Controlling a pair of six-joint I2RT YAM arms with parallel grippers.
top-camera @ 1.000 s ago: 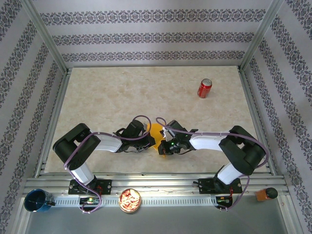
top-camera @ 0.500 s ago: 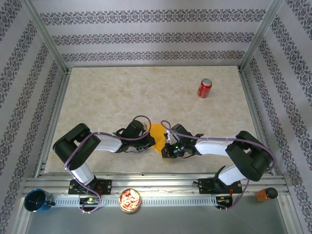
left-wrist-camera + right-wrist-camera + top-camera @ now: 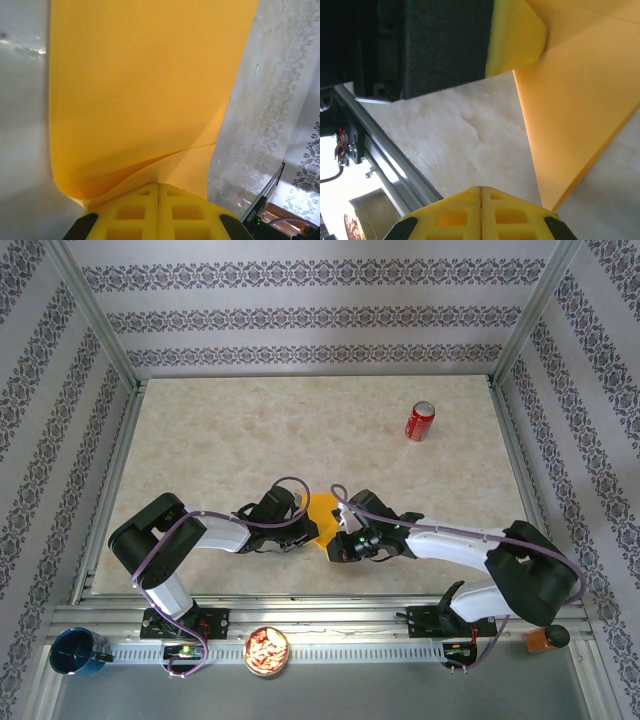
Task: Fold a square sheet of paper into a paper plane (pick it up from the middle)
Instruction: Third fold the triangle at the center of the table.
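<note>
Orange-yellow paper sheet (image 3: pixel 322 512) noted at near-centre of table (image 3: pixel 250 430), between both arms. Left pincer (image 3: pixel 159 192) clamped on near edge, sheet extending straight ahead from it. Right pincer (image 3: pixel 481 191) closed, tips together. Sheet corner just beside tips, grip not confirmed.

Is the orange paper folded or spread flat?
Folded: the paper doubles over itself in a curved bend at the shut left hand.
</note>
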